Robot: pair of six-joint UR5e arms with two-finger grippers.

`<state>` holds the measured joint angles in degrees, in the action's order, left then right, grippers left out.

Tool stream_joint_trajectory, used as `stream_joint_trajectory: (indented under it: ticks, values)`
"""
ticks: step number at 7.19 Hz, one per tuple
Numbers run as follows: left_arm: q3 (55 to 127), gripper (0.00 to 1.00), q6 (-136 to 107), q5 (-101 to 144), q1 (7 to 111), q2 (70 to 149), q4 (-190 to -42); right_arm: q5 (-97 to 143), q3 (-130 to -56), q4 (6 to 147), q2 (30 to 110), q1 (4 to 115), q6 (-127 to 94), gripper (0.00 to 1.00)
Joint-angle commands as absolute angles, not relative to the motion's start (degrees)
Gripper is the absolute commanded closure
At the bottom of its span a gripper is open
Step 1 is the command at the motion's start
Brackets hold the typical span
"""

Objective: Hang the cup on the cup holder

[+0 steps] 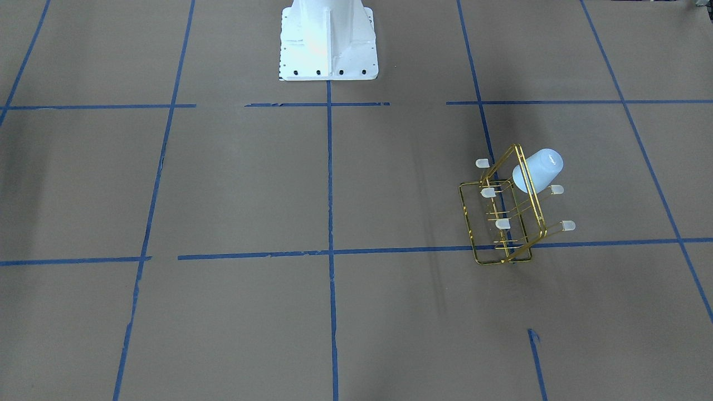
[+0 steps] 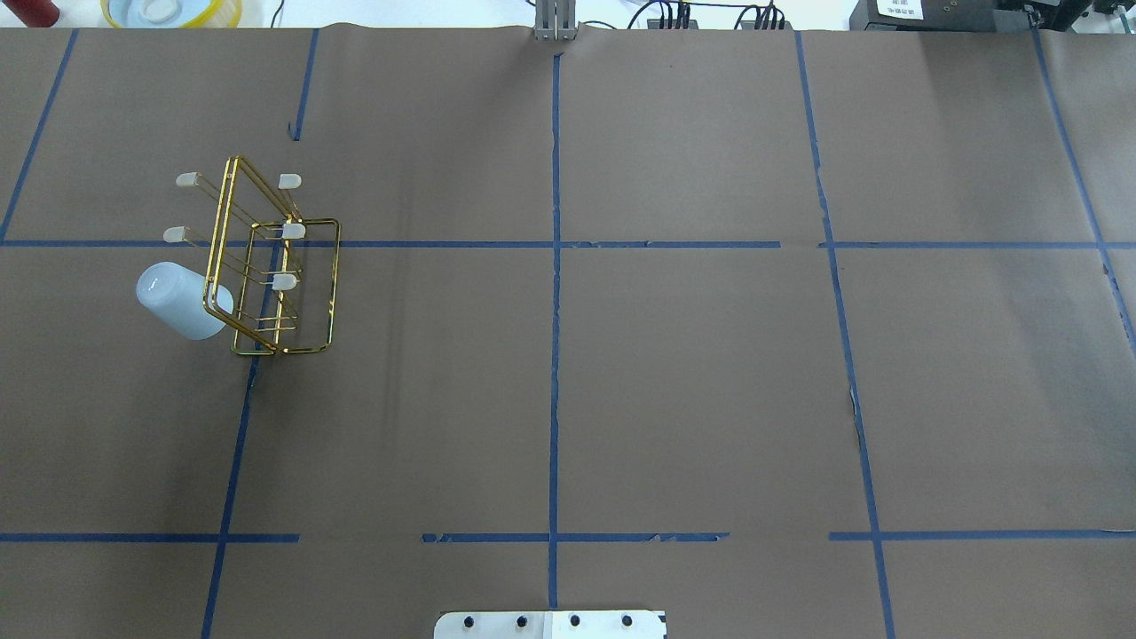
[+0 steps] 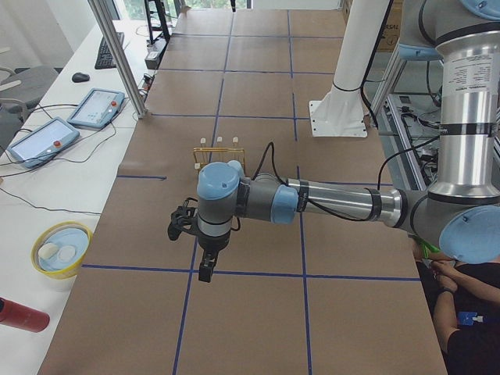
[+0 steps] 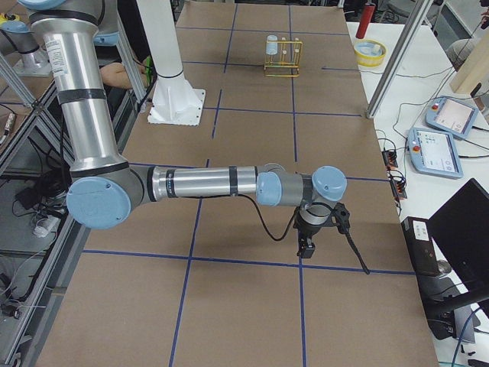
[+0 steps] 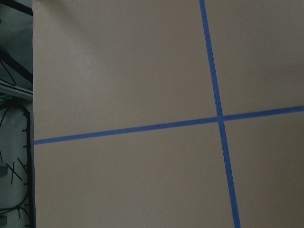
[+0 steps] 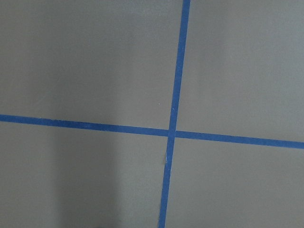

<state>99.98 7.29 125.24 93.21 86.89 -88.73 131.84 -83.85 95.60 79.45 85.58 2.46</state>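
The cup [image 2: 182, 300] hangs at nine o'clock off the cup holder [image 2: 336, 284], so the task looks done; the far-off jaws, whether released or clenched I cannot tell, should simply keep clear.

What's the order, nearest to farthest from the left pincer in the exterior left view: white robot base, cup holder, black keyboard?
1. cup holder, straight beyond the left pincer.
2. white robot base, farther back, at the right.
3. black keyboard, far back, upper left.

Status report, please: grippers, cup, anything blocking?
Left gripper and right gripper away from rack, state unclear. Cup sits on cup holder prong. No obstruction seen.
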Motion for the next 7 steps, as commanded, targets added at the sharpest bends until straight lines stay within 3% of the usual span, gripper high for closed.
stream_joint_trajectory:
  ticks: [1,7]
  values:
    - [98.7,0.00,13.1,131.4,93.6,86.9,-84.6,131.8,-83.8,95.5,79.5,85.6,2.5,0.00]
    - [94.0,0.00,12.7,135.6,93.1,87.7,-85.4,131.8,-83.8,95.5,79.5,85.6,2.5,0.00]
